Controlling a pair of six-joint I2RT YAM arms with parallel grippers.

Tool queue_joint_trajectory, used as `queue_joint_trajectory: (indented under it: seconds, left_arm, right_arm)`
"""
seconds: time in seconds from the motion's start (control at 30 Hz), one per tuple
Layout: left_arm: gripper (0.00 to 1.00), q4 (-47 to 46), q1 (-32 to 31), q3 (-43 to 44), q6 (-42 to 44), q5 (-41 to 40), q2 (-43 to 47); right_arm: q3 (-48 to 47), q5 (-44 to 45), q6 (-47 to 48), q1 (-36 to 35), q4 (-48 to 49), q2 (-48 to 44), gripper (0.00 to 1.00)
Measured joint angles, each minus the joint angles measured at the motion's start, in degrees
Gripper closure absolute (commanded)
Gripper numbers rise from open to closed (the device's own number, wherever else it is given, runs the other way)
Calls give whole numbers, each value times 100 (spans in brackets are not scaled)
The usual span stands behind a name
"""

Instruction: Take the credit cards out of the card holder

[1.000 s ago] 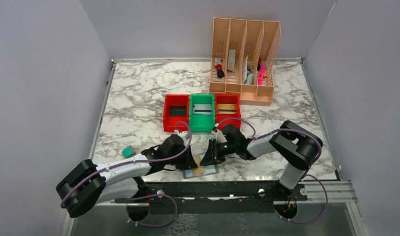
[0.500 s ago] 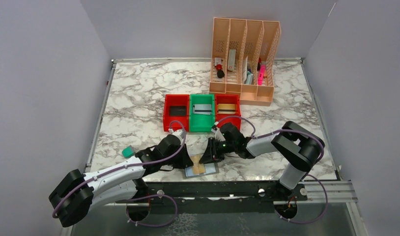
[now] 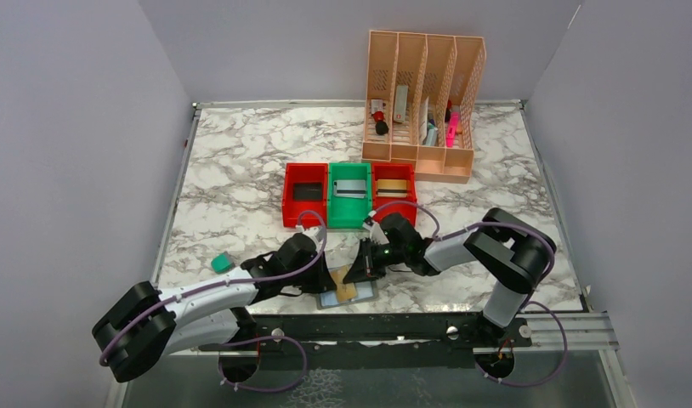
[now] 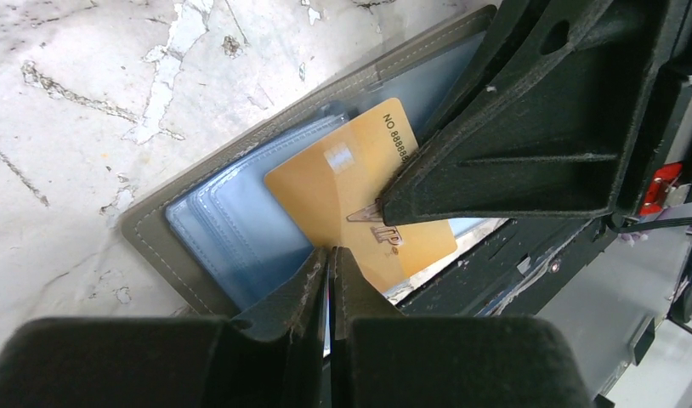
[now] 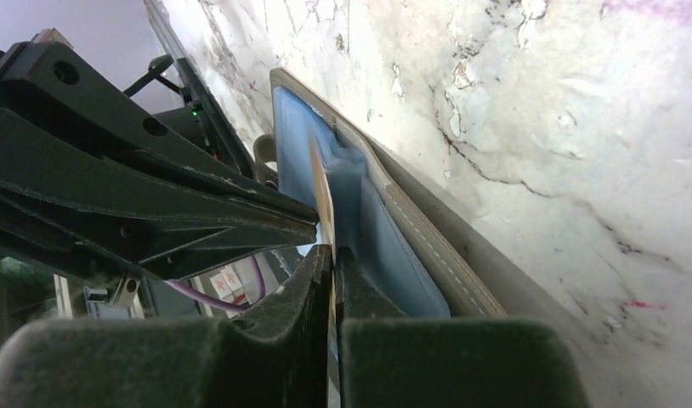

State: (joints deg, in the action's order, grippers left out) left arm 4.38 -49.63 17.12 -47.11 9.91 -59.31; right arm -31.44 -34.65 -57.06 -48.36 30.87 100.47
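Note:
The grey card holder lies open near the table's front edge, its blue pockets facing up. A gold credit card is out of its pocket, over the holder. My right gripper is shut on that card's edge; from the left wrist view its fingers come in from the right. My left gripper is shut on the gold card's edge too. From above, the left gripper and right gripper meet over the holder.
Behind the holder stand a red bin with a black card, a green bin with a silver card and a red bin with a tan card. A teal block lies at the left. A peach slotted organiser stands at the back.
My right gripper has closed onto the gold card. The left arm's elbow swung out to the left and partly back, and its jaws have tightened at the holder.

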Motion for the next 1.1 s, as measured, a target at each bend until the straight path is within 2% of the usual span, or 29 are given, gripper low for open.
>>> queue_joint_trajectory:
  seconds: [0.2,0.43,0.6,0.67,0.9,1.1]
  left_arm:
    - [91,151,0,0,0,-48,109]
    - [89,284,-2,2,0,-160,208]
    - [76,354,-2,33,4,-208,262]
    - [67,389,-2,50,13,-229,313]
    - [42,737,-2,396,179,-439,487]
    - [22,1292,0,828,369,-1084,710]
  right_arm:
    - [105,199,7,4,-282,-380,98]
    - [131,935,407,13,-1523,-1425,99]
    - [140,1718,699,72,-2409,-2337,99]
    - [144,1965,813,94,-2621,-2767,99]
    - [160,2396,1185,96,-2754,-3779,99]
    - [164,3314,1609,94,-3095,-4527,99]
